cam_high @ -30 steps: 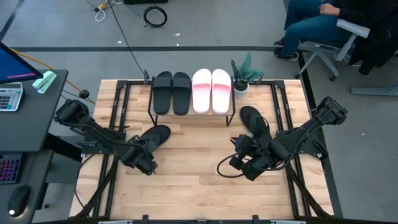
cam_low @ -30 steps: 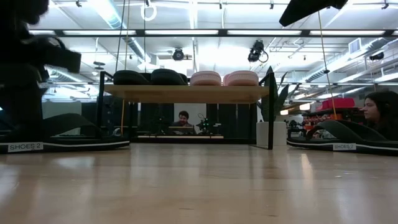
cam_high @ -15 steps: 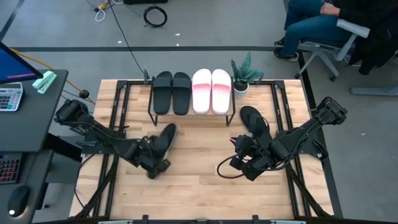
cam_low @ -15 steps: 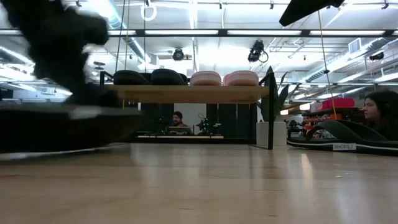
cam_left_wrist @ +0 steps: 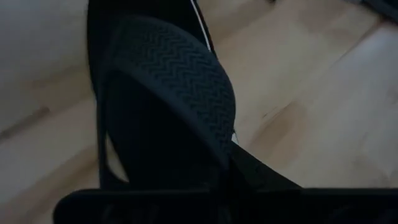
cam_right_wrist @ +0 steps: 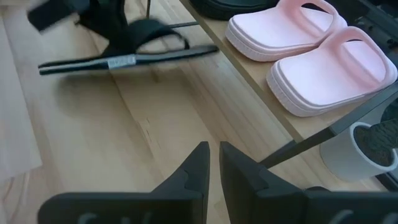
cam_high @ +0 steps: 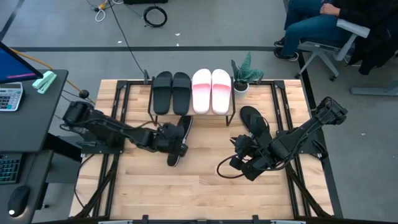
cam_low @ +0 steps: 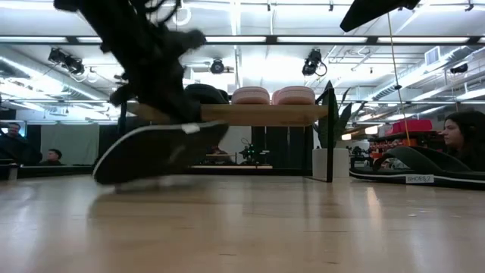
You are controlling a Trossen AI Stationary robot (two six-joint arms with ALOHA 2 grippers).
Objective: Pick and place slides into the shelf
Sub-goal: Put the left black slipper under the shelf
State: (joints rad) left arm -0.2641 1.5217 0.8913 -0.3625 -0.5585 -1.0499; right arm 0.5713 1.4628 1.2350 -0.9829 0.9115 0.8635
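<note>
The left tool [cam_high: 166, 138] grips a black flip-flop [cam_high: 178, 142], apparently clear of the desk [cam_high: 199, 186], with the shelf [cam_high: 193, 114] just beyond. Level it, then slide it beneath the plank. The right tool [cam_high: 239, 163], nearly closed and empty, waits.

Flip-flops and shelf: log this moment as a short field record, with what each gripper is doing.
shelf: two black slides and two pink slides on top
left gripper: shut on flip-flop, carried off the table in front of the shelf
lifted flip-flop: tilted, toe end raised in the low view
second flip-flop: flat on the table, right of the shelf
right gripper: shut, empty, waiting near the second flip-flop
potted plant: beside the shelf's right end
</note>
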